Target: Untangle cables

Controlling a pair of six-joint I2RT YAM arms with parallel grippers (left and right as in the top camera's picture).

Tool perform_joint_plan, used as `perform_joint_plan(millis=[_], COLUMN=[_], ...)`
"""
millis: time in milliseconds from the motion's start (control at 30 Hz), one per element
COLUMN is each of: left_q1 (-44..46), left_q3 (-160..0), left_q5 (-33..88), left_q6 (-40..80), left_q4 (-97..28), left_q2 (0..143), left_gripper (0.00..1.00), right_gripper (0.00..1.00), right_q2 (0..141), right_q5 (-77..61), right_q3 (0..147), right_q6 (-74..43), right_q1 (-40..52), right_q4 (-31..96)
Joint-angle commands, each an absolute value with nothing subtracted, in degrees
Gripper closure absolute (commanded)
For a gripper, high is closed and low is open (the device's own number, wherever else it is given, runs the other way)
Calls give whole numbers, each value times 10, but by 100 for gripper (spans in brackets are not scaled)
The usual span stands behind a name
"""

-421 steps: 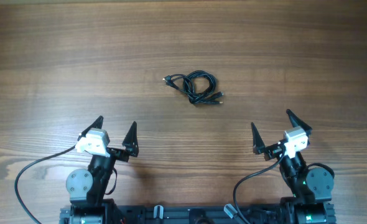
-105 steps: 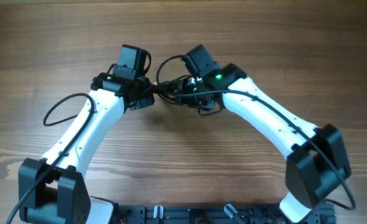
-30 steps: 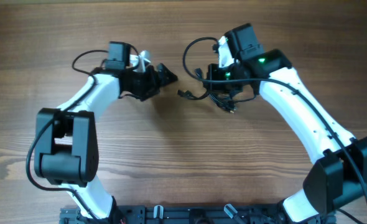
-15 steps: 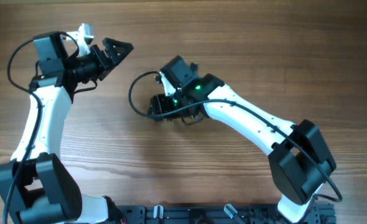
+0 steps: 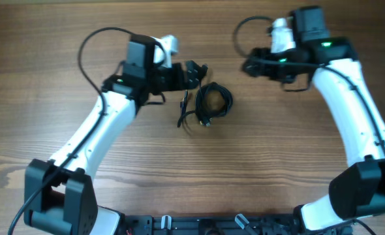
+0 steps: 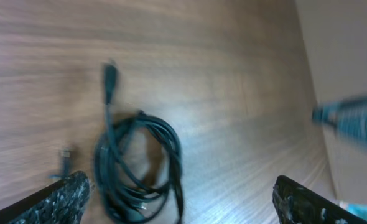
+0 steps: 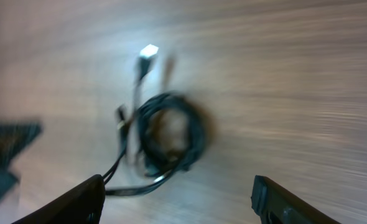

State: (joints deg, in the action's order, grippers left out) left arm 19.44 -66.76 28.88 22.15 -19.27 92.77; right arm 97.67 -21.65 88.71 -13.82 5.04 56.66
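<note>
**Cables loose on table; both grippers open**

Surface: a table of brown wood is recorded in the overhead view, with the grain running left to right. A soft sheen on the wood is noted in both wrist views. A dark bar is seen along the near edge, where the two arm bases are mounted. In the left wrist view the table edge is seen at the right, with a plain pale surface beyond it. Whether that is floor or wall cannot be told.

Cables: these are found lying flat on the wood, toward the far half of the table and between the two grippers. A small round coil of thin black cord is recorded. A straighter strand lies just beside it on the left arm's side. One plug is seen stretched away from the coil in the left wrist view.

Left gripper: it is positioned just beside the coil, on its far-left side in the overhead view. Its fingers are spread wide and nothing is gripped. The coil is seen on the table beyond them.

Right gripper: it is positioned farther from the coil, off toward the right arm's side. Its fingers are also spread, with nothing held between them.

Both wrist views are blurred, so finer detail of the cord ends cannot be read.
</note>
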Motion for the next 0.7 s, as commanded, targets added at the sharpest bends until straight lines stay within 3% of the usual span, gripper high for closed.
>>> perform_joint_plan(millis=[0, 100, 267, 333, 500, 533, 567, 667], left_q1=[277, 337, 388, 390, 390, 390, 390, 390], left_q3=[-671, -671, -671, -671, -671, -671, -671, -671], left_q5=[219, 162, 83, 67, 37, 37, 37, 40], left_q6=[245, 295, 382, 397, 397, 402, 429, 488], left_q4=[-192, -189, -185, -185, -224, -229, -238, -249], left_q2=[949, 995, 1059, 1067, 1077, 1083, 1096, 1129], left_gripper=[16, 22, 34, 51, 74, 81, 94, 96], right_gripper=[21, 19, 19, 19, 19, 19, 19, 19], right_q2=[979, 979, 979, 979, 980, 980, 980, 980], right_q5=[-186, -195, -200, -200, -200, -200, -200, -199], right_q3=[892, 891, 885, 885, 885, 885, 885, 885], right_q6=[-143, -140, -135, -135, -135, -135, -135, -135], right_q1=[-29, -84, -86, -80, -52, -46, -37, -17], right_q4=[562, 571, 571, 571, 549, 546, 540, 533])
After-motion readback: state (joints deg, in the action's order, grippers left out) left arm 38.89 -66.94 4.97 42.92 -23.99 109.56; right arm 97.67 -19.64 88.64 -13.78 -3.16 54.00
